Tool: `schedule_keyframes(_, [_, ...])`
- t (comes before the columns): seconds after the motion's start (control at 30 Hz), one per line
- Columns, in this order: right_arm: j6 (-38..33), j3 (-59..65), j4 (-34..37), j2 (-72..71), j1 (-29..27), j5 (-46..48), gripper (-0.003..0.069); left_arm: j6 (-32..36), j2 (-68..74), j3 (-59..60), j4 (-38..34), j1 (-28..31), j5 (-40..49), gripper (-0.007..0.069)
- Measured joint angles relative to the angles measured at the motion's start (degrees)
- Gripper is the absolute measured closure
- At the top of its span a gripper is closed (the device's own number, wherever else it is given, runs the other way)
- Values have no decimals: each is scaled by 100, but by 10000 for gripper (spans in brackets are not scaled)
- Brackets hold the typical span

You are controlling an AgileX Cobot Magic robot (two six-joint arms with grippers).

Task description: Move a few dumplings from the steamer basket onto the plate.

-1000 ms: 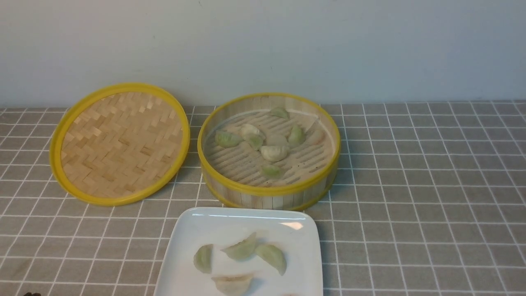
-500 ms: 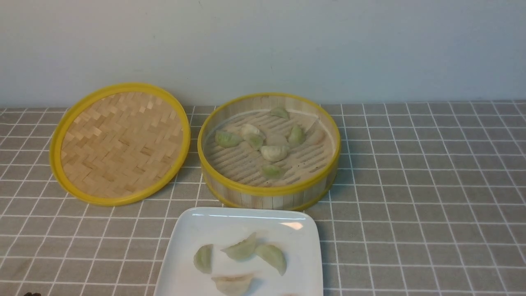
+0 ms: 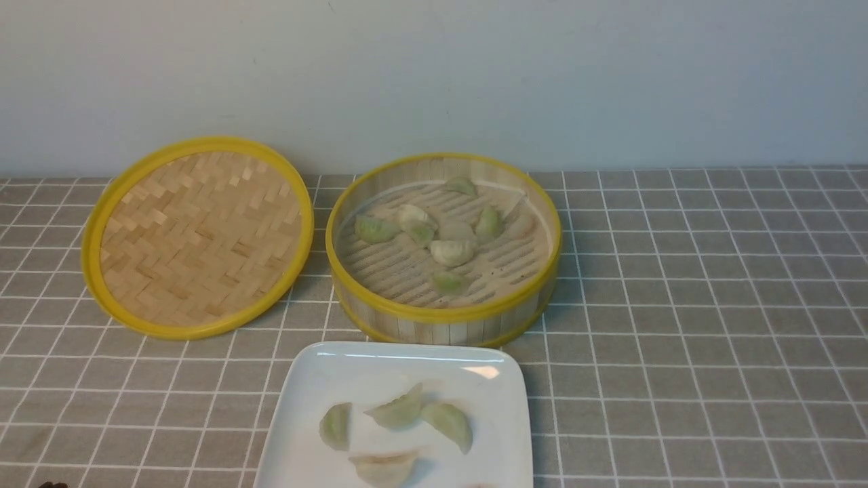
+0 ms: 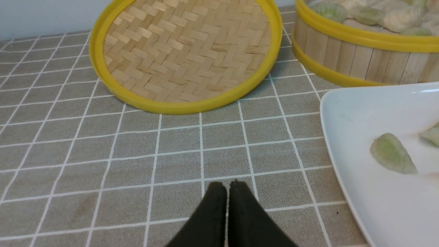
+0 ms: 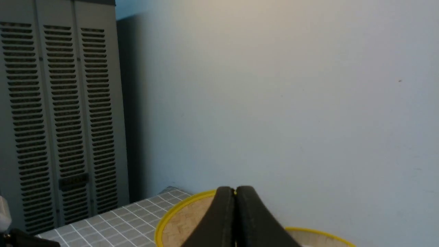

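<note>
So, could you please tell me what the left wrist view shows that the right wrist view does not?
Only the left wrist view shows the plate with a dumpling on it, the dumplings in the steamer basket, and the shut left hand above the checked cloth. Only the right wrist view shows the shut right hand, a louvred cabinet and much bare wall. Both show the woven lid and the basket's yellow rim.

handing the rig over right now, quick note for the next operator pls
Left gripper: shut, empty, low over the cloth beside the plate.
Right gripper: shut, empty, raised and facing the wall.
Steamer basket: open behind the plate, several dumplings inside; its lid lies to the left.
Done: at least four dumplings on the plate.
Left: likely nothing, unless more are wanted.
</note>
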Motion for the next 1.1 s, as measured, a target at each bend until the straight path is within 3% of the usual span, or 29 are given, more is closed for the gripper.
schedule_keyframes(0.07, [0,0,-54,-76,-332,342,673,0,0,0,0,0,0,629])
schedule_keyframes(0.33, [-10,279,-222,-89,-2583,1950,673,0,0,0,0,0,0,629])
schedule_keyframes(0.53, [-16,1232,-356,-89,-3598,1420,673,0,0,0,0,0,0,629])
schedule_keyframes(0.8, [-16,2592,-362,-329,-3831,754,673,0,0,0,0,0,0,629])
schedule_keyframes(1.1, [-16,2627,-362,-757,-3831,548,673,0,0,0,-2,0,0,629])
